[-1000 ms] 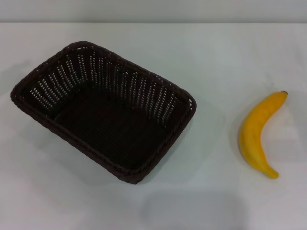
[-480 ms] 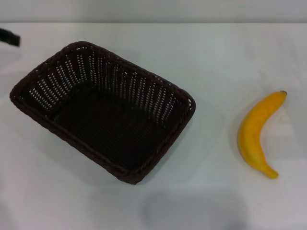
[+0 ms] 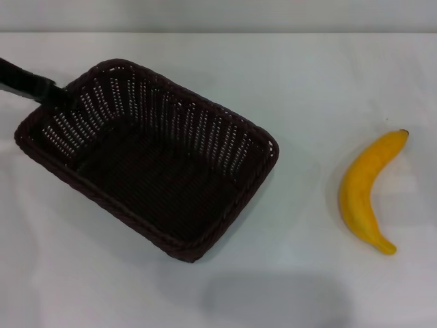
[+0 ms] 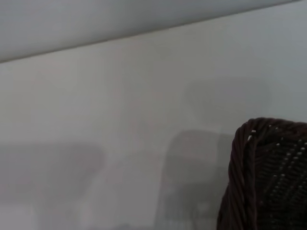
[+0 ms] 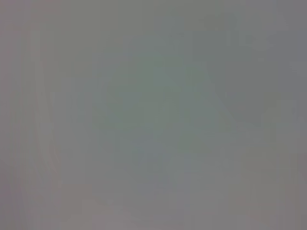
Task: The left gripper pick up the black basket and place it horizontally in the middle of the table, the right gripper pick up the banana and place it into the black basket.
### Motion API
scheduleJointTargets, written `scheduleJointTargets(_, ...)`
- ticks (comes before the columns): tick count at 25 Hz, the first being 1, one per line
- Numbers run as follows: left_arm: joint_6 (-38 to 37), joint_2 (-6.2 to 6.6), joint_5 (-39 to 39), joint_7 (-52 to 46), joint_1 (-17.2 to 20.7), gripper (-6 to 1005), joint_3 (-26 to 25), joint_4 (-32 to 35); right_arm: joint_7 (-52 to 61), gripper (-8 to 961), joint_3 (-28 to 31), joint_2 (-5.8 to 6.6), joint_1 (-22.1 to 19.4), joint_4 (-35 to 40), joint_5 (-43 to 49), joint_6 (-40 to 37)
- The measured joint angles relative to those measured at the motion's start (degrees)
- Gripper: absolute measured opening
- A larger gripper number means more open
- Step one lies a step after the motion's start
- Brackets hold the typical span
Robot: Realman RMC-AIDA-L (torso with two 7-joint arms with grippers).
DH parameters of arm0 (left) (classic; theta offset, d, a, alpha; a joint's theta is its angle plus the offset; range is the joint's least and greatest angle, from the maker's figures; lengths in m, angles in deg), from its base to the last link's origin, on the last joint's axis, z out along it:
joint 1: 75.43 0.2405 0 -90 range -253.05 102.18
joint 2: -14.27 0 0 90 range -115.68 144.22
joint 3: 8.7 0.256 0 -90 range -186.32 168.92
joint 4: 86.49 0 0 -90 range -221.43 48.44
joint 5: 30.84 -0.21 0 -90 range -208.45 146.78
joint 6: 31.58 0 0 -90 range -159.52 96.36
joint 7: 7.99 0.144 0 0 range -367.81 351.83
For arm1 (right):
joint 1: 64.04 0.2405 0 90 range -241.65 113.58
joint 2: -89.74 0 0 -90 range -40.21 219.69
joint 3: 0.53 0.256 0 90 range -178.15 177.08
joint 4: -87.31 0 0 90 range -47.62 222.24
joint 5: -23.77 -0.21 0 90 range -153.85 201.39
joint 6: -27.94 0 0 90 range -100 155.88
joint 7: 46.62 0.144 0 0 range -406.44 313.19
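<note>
The black basket sits on the left half of the white table, turned at an angle, open side up and empty. A corner of its braided rim shows in the left wrist view. My left gripper comes in from the left edge as a slim black tip and reaches the basket's far left rim. The banana lies on the table at the right, apart from the basket, dark tip pointing away. My right gripper is out of view; its wrist view shows only a plain grey surface.
The table's far edge runs along the top of the head view, with a grey wall behind it. A faint shadow lies on the table near the front.
My left gripper has come in from the left edge and moved right, up to the basket's far left rim. The basket and banana have stayed put.
</note>
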Motion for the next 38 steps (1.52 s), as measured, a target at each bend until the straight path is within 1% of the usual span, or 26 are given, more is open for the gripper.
scheduleJointTargets(3, -2.77, -1.24, -0.09, 0.19, -0.53, 784, 0.7, -1.16, 0.0, 857, 0.0, 0.02, 0.02, 0.12, -0.07, -0.09)
scheduleJointTargets(5, -3.23, -1.83, -0.4, 0.14, -0.6, 781, 0.92, -1.23, 0.0, 857, 0.0, 0.03, 0.02, 0.2, -0.07, -0.11)
scheduleJointTargets(9, -3.95, -2.22, -0.96, -0.19, -0.55, 776, 1.25, -1.19, 0.0, 858, 0.09, 0.07, 0.03, 0.26, -0.07, -0.2)
scheduleJointTargets(14, -4.84, -2.21, -0.49, -0.04, -0.22, 675, 1.22, -1.26, -0.01, 858, 0.09, 0.15, 0.03, 0.44, -0.07, -0.29)
scheduleJointTargets(19, -4.76, -2.66, -0.28, -0.01, -0.04, 574, 1.25, -1.52, 0.0, 857, 0.09, 0.15, 0.02, 0.47, -0.07, -0.29)
scheduleJointTargets(23, -3.77, -2.61, -0.02, -0.3, -0.12, 435, 1.11, -1.64, 0.0, 857, 0.13, 0.15, 0.02, 0.49, -0.07, -0.22)
scheduleJointTargets(25, -2.47, -2.39, 0.45, -0.72, -0.37, 366, 1.07, -1.65, 0.0, 858, 0.15, 0.14, 0.02, 0.59, -0.07, -0.1)
scheduleJointTargets(28, 0.38, -1.74, 2.93, -0.74, -0.35, 206, 1.02, -1.11, 0.0, 858, 0.17, 0.14, 0.07, 0.69, -0.07, -0.04)
scheduleJointTargets(31, 2.73, -0.53, 7.18, -0.32, 0.43, 175, 1.04, -0.6, 0.0, 858, 0.18, 0.14, 0.21, 0.72, -0.08, -0.01)
scheduleJointTargets(32, 3.5, 0.25, 9.66, 0.02, 1.11, 165, 1.04, -0.33, 0.0, 858, 0.17, 0.14, 0.26, 0.72, -0.07, 0.0)
scheduleJointTargets(34, 4.19, 1.26, 13.88, 0.51, 2.44, 154, 0.91, 0.22, 0.0, 858, 0.17, 0.14, 0.3, 0.72, -0.07, 0.0)
scheduleJointTargets(35, 4.48, 1.9, 16.83, 0.72, 3.5, 154, 0.47, 0.57, 0.0, 858, 0.17, 0.14, 0.34, 0.73, -0.07, 0.0)
scheduleJointTargets(38, 5.6, 3.2, 22.35, 0.9, 5.69, 152, -2.05, 0.78, 0.0, 858, 0.19, 0.14, 0.36, 0.72, -0.11, -0.06)
